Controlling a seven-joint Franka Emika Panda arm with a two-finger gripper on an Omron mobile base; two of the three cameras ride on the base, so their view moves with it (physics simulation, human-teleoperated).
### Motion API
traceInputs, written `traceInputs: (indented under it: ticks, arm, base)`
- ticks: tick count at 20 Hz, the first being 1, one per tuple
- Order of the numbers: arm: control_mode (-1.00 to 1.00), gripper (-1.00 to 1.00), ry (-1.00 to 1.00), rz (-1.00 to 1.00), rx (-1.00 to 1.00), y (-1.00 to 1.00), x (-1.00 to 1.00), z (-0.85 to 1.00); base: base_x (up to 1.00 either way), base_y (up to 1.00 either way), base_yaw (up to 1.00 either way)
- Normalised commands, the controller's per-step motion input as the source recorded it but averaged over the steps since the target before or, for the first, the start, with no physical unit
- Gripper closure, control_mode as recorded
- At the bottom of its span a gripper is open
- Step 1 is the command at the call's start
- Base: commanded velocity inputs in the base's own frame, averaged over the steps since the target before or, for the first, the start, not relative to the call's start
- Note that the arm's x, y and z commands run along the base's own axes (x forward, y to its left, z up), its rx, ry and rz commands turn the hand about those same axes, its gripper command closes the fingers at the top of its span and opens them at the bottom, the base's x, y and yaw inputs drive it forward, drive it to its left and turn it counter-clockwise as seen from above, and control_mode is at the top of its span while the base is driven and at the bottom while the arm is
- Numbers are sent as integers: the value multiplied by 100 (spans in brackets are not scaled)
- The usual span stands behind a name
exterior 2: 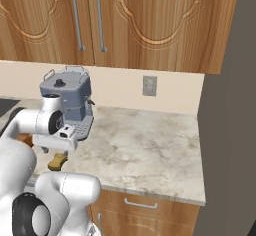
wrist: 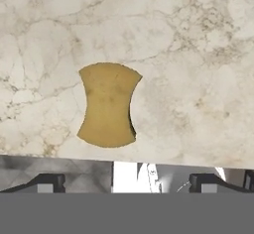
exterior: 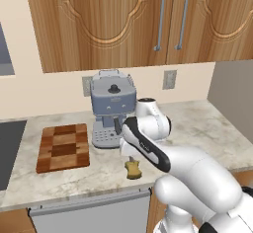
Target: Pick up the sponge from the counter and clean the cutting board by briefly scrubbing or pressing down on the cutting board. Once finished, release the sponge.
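Marbled counter [wrist: 198, 54], sponge [wrist: 107, 105] flat, long axis toward its front edge.

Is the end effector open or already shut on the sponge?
Open. In the hand view both fingertips stand wide apart, and the sponge lies flat on the counter ahead of them, untouched.

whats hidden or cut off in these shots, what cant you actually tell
- Sponge: in the left base view the arm covers its top part; in the right base view the arm's links crowd it.
- Cutting board: right base view, just a sliver behind the arm.
- Coffee machine: left base view, lower right hidden by the arm.
- Hand: hand view, only the tips of its open fingers show.
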Motion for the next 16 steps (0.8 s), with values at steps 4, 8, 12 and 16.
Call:
traceInputs:
  ticks: [4,8,12,16]
  arm:
    - [-100,-100,0,-1,0,15,0,-22]
    - [-100,-100,0,0,0,3,0,-20]
    - [-100,-100,0,-1,0,0,3,-19]
    - [-100,-100,0,-1,0,0,9,-19]
  base:
    - [0,0,0]
    - [0,0,0]
    - [0,0,0]
    - [0,0,0]
